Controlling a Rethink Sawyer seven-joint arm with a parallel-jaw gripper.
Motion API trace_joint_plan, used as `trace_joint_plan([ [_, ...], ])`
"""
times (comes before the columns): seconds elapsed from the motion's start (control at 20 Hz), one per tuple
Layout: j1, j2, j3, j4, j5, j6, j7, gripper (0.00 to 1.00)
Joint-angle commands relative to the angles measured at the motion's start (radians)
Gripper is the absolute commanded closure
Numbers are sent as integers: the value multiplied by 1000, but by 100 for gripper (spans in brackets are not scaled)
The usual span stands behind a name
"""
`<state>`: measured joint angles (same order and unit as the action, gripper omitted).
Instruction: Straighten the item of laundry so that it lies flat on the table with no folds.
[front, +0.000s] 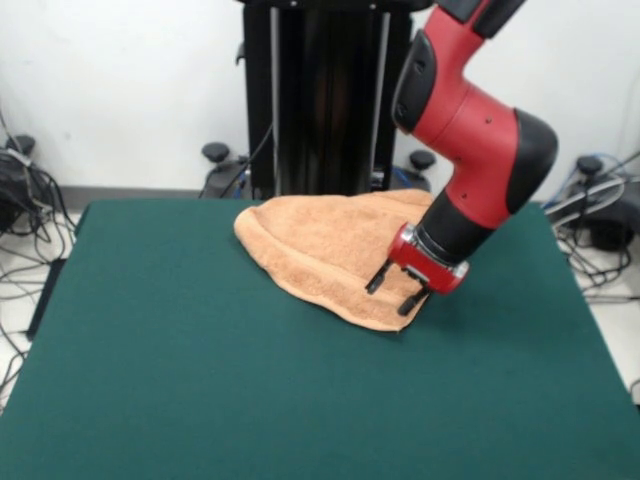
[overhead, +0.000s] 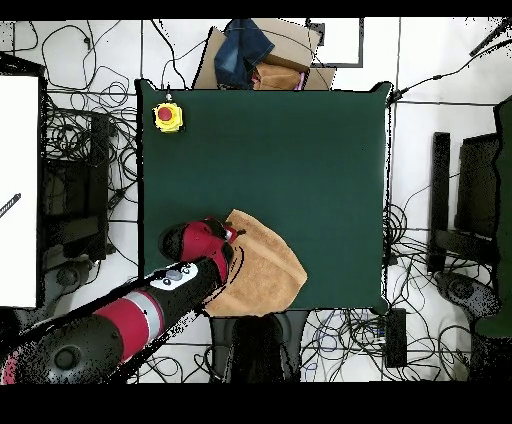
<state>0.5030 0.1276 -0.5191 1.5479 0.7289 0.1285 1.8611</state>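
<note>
Claw stands parted, holding nothing, tips over the towel edge. Towel lies bunched behind and beside it on the table. Yellow-and-red button sits well apart.

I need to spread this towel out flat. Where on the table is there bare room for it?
The green table is bare across its whole stretch between the towel and the edge opposite the robot, apart from the yellow button box in one corner there. It is crowded only at the robot's edge, where the towel lies bunched under the hand.
</note>
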Motion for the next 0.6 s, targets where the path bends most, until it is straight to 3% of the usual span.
trace_joint_plan([
  [0.05, 6, 20, 28, -141, 43, 100, 241, 0],
  [0.6, -4, -3, 37, -114, 10, 86, 211, 0],
])
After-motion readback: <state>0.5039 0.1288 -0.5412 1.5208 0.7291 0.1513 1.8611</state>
